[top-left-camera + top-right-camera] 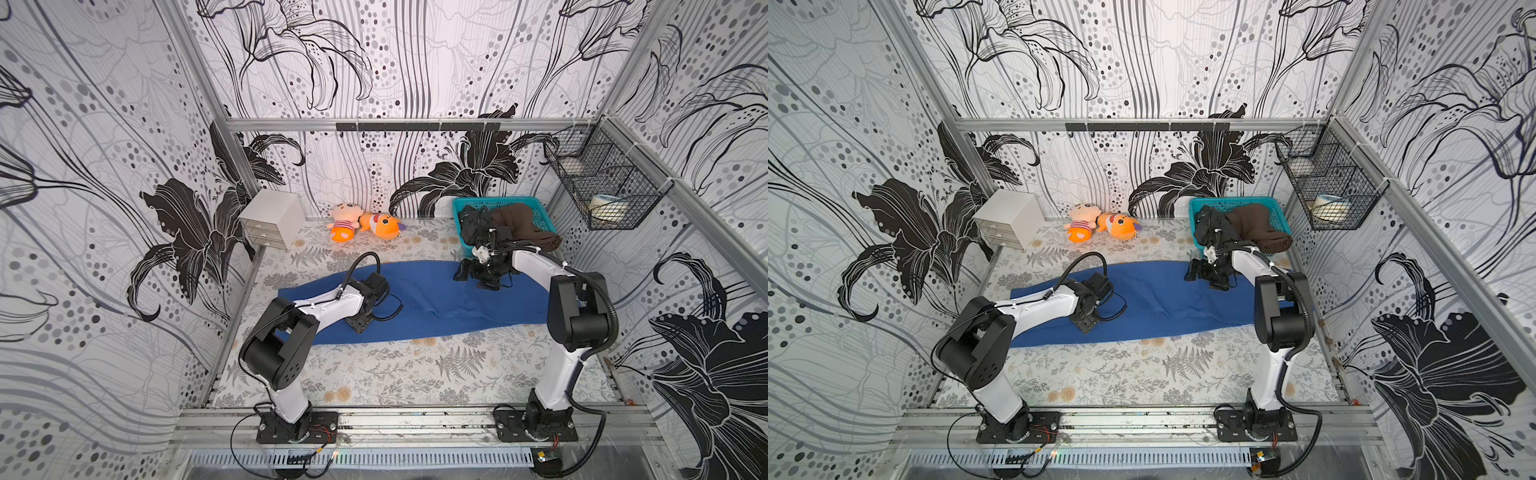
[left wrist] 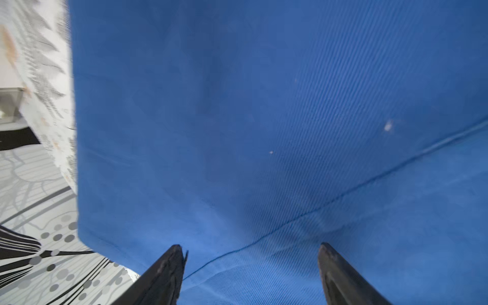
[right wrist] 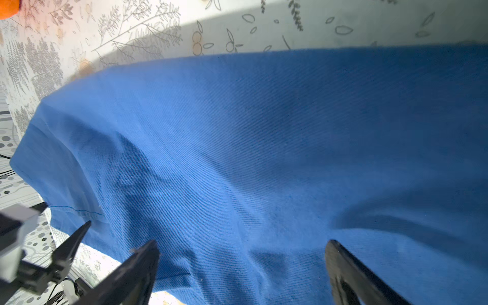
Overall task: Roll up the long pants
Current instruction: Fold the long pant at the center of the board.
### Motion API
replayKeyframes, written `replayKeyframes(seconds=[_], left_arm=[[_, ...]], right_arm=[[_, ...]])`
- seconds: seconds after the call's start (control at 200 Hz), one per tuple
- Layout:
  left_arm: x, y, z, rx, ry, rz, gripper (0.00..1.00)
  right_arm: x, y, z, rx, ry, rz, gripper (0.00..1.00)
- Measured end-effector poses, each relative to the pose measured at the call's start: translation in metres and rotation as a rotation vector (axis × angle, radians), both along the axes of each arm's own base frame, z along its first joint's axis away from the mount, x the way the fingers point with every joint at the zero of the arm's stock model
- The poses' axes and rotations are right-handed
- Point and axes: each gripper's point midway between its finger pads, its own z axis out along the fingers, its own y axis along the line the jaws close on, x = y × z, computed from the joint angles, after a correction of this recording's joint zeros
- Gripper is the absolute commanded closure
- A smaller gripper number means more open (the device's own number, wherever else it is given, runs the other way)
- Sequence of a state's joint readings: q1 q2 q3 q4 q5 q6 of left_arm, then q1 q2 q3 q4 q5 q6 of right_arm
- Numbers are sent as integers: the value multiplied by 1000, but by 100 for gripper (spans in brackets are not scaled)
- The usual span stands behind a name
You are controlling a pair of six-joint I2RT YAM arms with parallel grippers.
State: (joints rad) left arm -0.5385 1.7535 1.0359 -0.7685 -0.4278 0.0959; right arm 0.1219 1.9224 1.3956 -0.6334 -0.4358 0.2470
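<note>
So the long pants (image 1: pixel 436 299) are laid out flat across the middle of the bench (image 1: pixel 395 370), running lengthwise from the left side to the right. It's one long blue strip with a few soft wrinkles, and nothing is rolled up yet.

The left gripper (image 1: pixel 359 324) sits low over the left part of the pants, close to the near edge. In the left wrist view its fingers (image 2: pixel 163 274) are spread well apart, with bare blue fabric and a stitched seam running between them. They aren't pinching anything, though I can't tell if the tips actually touch the cloth.

The right gripper (image 1: pixel 463 272) is over the far edge of the pants on the right side and points toward the left. Its fingers (image 3: pixel 132 272) are wide apart too, with just fabric under them and nothing held.

Along the back of the bench:
- A teal basket (image 1: pixel 457 203) sits at the back right, with a dark grey garment (image 1: pixel 471 224) and a brown garment (image 1: pixel 523 226) spilling over its rim.
- Two plush toys lie side by side near the middle, a pink doll (image 1: pixel 344 222) and an orange one (image 1: pixel 384 226).
- A small white drawer unit (image 1: pixel 272 216) stands in the back left corner.

A black wire basket (image 1: pixel 602 183) hangs on the right wall.
</note>
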Motion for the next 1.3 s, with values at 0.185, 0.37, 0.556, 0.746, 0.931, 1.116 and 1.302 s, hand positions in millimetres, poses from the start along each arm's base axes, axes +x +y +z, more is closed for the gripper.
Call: replayKeyframes(seconds=[0.185,0.37,0.556,0.746,0.931,1.116,1.302], left_arm=[[5,-1,2,12,-10,-1,14],[6,-1,1,24,-1,-2,16],[10,0,-1,35,16,7,29],[11,-1,-5,30,21,12,42],[12,0,-5,29,18,14,43],[15,3,-4,37,10,20,42],[20,10,-4,54,0,39,42]], right_arm=[[0,1,1,6,-2,2,0],[0,1,3,8,-10,2,1],[1,2,4,17,-15,2,0],[0,3,4,20,-12,3,1],[0,3,4,20,-14,3,1],[0,3,4,20,-13,3,0],[0,3,5,23,-13,4,0]])
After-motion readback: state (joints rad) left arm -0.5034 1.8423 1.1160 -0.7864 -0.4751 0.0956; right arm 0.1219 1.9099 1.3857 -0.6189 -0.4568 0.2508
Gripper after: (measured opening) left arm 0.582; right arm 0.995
